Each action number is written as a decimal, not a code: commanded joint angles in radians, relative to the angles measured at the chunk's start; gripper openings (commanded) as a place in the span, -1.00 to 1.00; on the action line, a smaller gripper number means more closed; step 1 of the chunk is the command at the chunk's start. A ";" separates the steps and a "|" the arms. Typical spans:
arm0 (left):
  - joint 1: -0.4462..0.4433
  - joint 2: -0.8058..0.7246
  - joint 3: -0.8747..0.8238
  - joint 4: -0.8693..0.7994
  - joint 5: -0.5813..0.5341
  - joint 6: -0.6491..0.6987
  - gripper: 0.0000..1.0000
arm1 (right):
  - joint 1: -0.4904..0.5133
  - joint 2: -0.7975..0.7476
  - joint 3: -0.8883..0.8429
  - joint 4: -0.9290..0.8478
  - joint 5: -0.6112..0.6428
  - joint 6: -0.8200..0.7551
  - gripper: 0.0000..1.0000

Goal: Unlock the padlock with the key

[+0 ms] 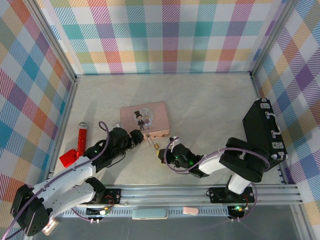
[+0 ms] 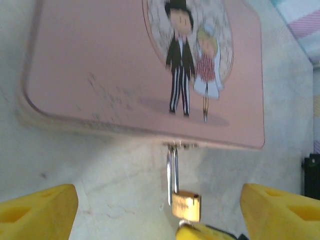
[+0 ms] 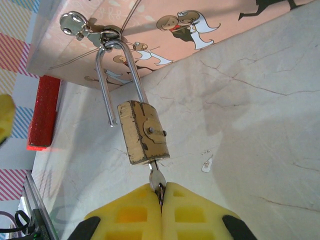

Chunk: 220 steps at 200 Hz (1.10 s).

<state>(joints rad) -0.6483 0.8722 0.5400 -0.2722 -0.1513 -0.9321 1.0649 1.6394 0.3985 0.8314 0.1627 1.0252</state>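
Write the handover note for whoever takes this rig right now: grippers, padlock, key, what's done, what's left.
Left gripper: open, above and to the left of the padlock, gripping nothing.
Right gripper: shut on the key, whose blade is in the padlock's keyhole.
Padlock: hooked by its shackle through the hasp on the pink tin.
Done: the key is inserted. One shackle leg appears to sit free beside the body, so the padlock looks unlocked.
Left: confirm the release; the shackle is not yet out of the hasp.
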 commanded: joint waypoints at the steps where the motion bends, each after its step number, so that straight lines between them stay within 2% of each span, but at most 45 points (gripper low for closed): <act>1: 0.065 -0.024 0.026 -0.075 -0.005 0.149 0.70 | -0.021 0.005 0.017 -0.057 -0.018 0.041 -0.91; 27: 0.126 -0.032 0.029 -0.068 0.026 0.211 0.71 | -0.042 0.028 0.026 -0.045 -0.070 0.066 -0.85; 43: 0.151 -0.030 0.029 -0.054 0.039 0.242 0.73 | -0.048 0.036 0.033 -0.023 -0.098 0.054 -0.69; 71: 0.194 -0.015 0.031 -0.027 0.061 0.294 0.76 | -0.048 0.008 0.052 -0.121 -0.088 0.029 -0.34; 92: 0.234 0.006 0.034 -0.015 0.094 0.327 0.77 | -0.049 -0.047 0.042 -0.169 -0.051 -0.007 -0.23; 111: 0.272 0.025 0.035 0.043 0.130 0.358 0.79 | -0.053 -0.115 0.071 -0.289 -0.035 -0.091 -0.19; 137: 0.325 0.057 0.037 0.088 0.180 0.388 0.80 | -0.056 -0.200 0.153 -0.446 -0.009 -0.290 -0.13; 172: 0.386 0.114 0.037 0.169 0.266 0.420 0.83 | -0.080 -0.181 0.288 -0.600 -0.067 -0.551 -0.15; 220: 0.412 0.191 0.031 0.233 0.354 0.442 0.86 | -0.128 -0.099 0.373 -0.642 -0.162 -0.630 -0.21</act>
<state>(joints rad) -0.2508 1.0405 0.5488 -0.0990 0.1356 -0.5240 0.9516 1.4937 0.7341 0.2707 0.0578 0.4904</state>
